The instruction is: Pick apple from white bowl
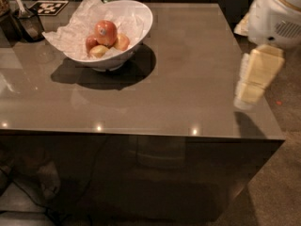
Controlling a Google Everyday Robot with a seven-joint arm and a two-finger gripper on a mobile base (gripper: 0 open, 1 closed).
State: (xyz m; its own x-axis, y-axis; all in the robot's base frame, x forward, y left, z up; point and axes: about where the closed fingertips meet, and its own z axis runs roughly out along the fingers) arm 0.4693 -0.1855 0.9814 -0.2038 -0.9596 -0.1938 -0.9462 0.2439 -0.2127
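Reaching across the worktop (188, 60) from its right edge, where our hand (249, 91) hangs open, we risk snagging the crumpled paper (70, 34) or toppling the smaller apples (121, 42) beneath the apple (106, 32) in the white bowl (141, 20).

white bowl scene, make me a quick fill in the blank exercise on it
The apple lies in the white bowl, which is lined with crumpled ____.
In the camera view the bowl stands toward the table's far ____ corner.
The gripper hovers by the table's ____ edge, apart from the bowl.
Missing words: paper; left; right.
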